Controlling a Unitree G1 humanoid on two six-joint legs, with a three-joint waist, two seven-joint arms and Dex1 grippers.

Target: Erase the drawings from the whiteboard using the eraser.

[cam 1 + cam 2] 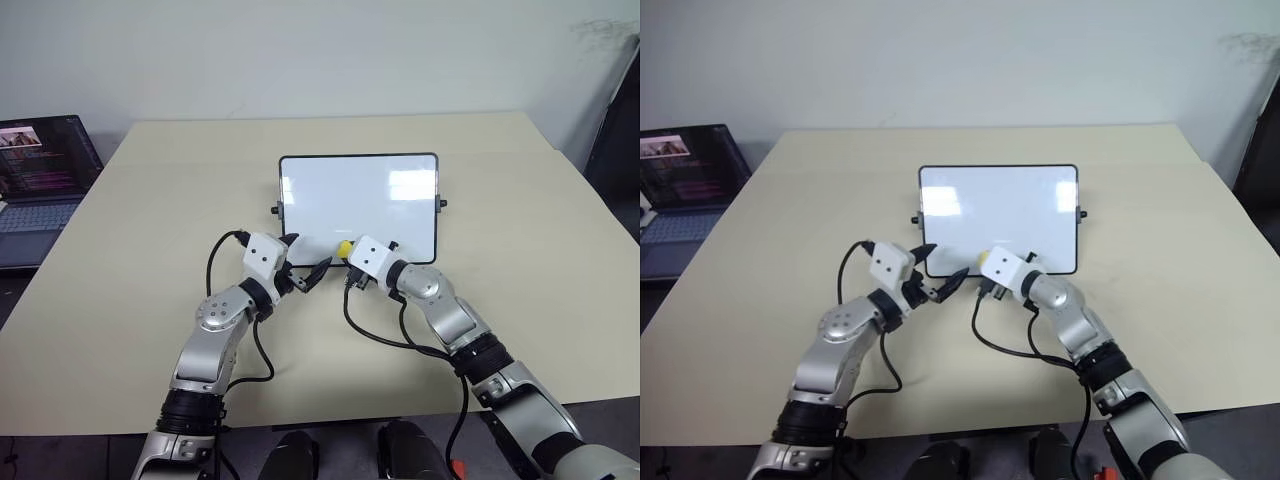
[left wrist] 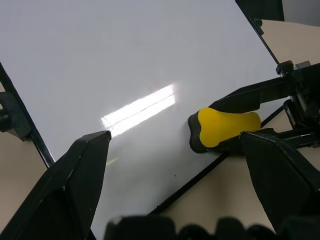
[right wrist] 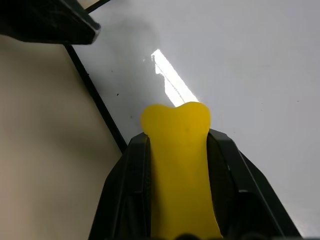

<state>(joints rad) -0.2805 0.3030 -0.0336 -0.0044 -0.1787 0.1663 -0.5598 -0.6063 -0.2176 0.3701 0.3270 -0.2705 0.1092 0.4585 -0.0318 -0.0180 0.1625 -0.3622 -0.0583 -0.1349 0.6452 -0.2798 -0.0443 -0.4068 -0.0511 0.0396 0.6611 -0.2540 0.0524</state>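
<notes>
The whiteboard (image 1: 358,200) lies in the middle of the table, its black frame and side knobs in sight. The drawings are out of view: the board's face that shows is plain white with glare. My right gripper (image 3: 177,139) is shut on the yellow eraser (image 3: 176,122), whose end rests on the board near its front edge (image 1: 344,247). My left gripper (image 1: 305,257) stands open at the board's front left corner, one finger over the board and one off its edge. I cannot tell whether it touches the board. The left wrist view has the eraser (image 2: 225,127) on the white face.
The beige table (image 1: 150,200) stretches wide on all sides of the board. An open laptop (image 1: 40,185) sits beyond the table's left edge. A dark object (image 1: 618,150) stands at the far right. Black cables loop from both wrists.
</notes>
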